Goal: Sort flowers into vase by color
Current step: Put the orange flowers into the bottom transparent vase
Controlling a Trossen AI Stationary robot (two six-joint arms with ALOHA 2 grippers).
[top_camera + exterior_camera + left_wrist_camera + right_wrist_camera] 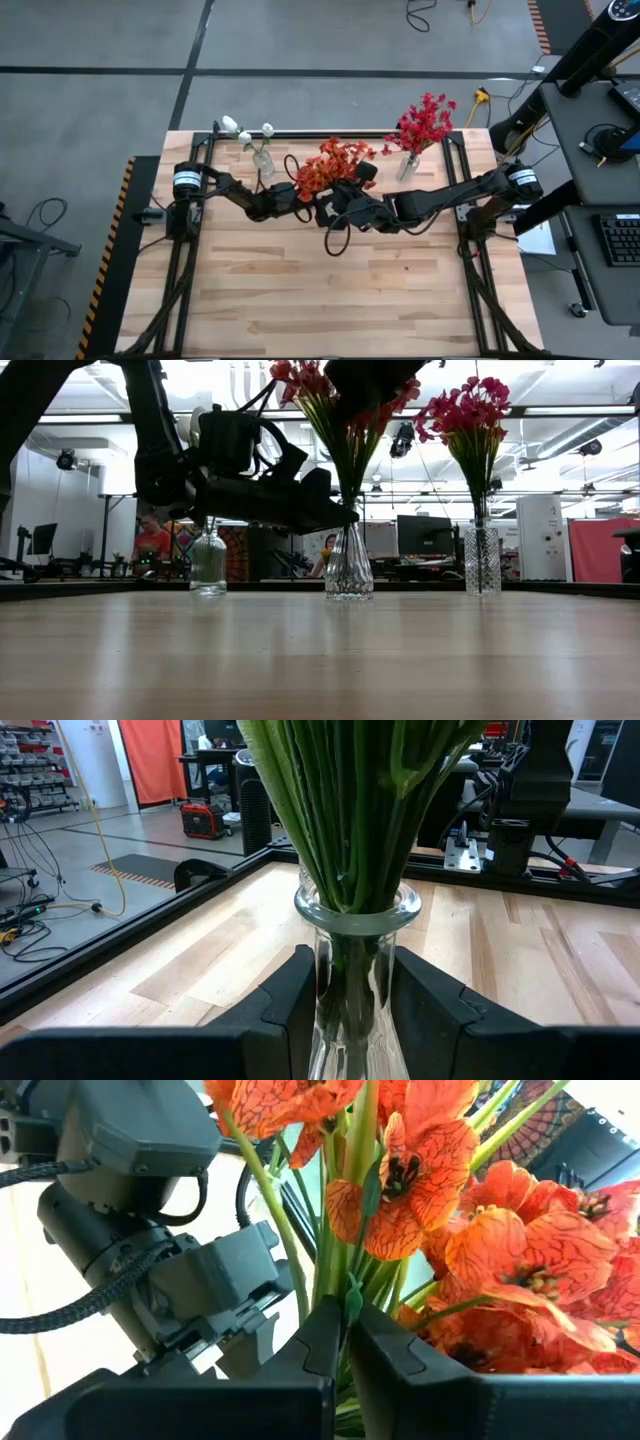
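High view: three vases, three flower bunches

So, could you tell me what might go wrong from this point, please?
1. The right gripper is shut on a thin stem among the orange flowers; pulling away without releasing could drag the spray back out.
2. The left gripper holds the middle vase at its neck; a sideways tug could tip the narrow glass.

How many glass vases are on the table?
3, all along the far edge. The small bottle vase with white flowers is on the left, the vase with orange flowers in the middle, the vase with red flowers on the right.
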